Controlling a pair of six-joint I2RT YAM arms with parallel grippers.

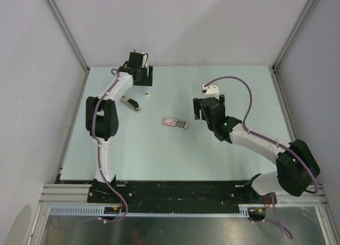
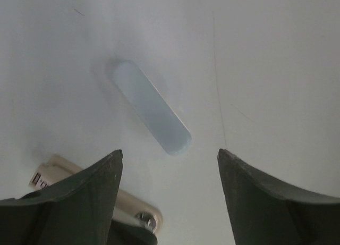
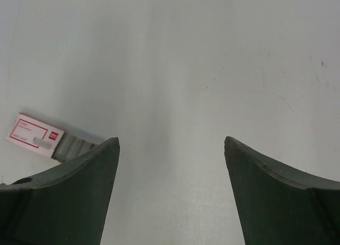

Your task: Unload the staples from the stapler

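Nearest your lens in the right wrist view are the dark fingers [image 3: 58,197] of the right claw [image 3: 170,144]. They are spread wide, with only bare table [image 3: 175,69] between them and nothing pinched. A small packet [image 3: 34,134] lies flat at about 8 o'clock in that view, just past the tip of the left-hand finger. Its pink-red label end points toward 10 o'clock, and its grey ribbed end is partly hidden behind that finger. You cannot tell from this view alone whether the finger touches it.

From your top camera the packet sits near the middle of the table, between the two arms. It is at roughly 8 o'clock from the right claw, near but apart, and at about 4 o'clock from the left claw, well apart.

Your left claw [image 2: 170,154] hangs over the far side of the table toward 11 o'clock, also spread wide and gripping nothing. In its wrist view a thin pale grey-blue bar [image 2: 151,108] lies flat ahead of the fingertips, running from 11 to 5 o'clock. At 7 o'clock a beige object [image 2: 127,210] pokes out from behind the left-hand finger – you can see a small label and a metal rivet on it
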